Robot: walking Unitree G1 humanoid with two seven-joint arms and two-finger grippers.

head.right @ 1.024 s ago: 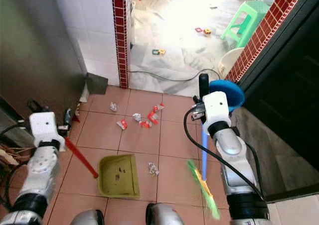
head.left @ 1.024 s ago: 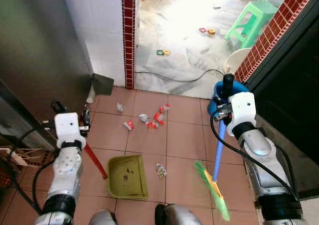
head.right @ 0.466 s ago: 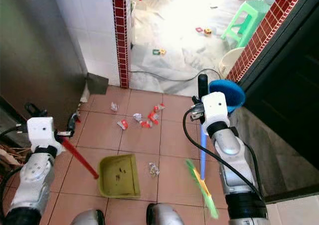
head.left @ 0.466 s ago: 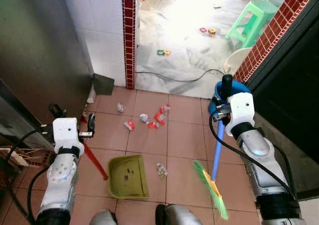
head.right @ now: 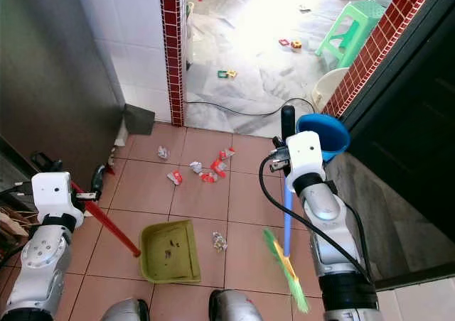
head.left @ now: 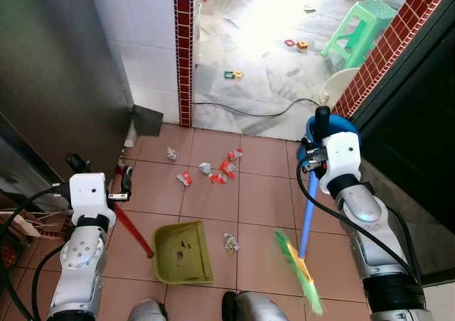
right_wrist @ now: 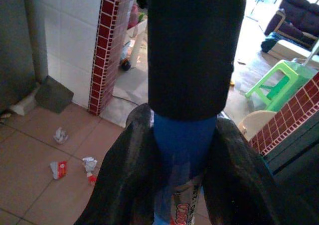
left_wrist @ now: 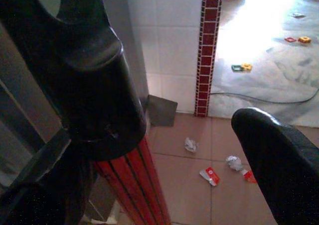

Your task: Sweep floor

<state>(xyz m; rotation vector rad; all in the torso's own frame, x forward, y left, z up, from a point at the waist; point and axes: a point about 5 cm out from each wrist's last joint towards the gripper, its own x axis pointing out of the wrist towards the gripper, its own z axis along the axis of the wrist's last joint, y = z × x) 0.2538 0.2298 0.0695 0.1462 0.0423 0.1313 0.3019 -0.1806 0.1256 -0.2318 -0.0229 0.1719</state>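
While right tool [head.left: 313, 158] grips broom [head.left: 304, 244], left tool [head.left: 121, 181] is open by dustpan's handle.

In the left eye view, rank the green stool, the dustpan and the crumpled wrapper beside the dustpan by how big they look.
1. Dustpan; it sits nearer the camera, so true size against the stool is unsure.
2. Green stool.
3. Crumpled wrapper.

I see a green stool [head.left: 364, 24] well beyond my right gripper [head.left: 318, 153], a blue basin [head.right: 324, 136] beside it.
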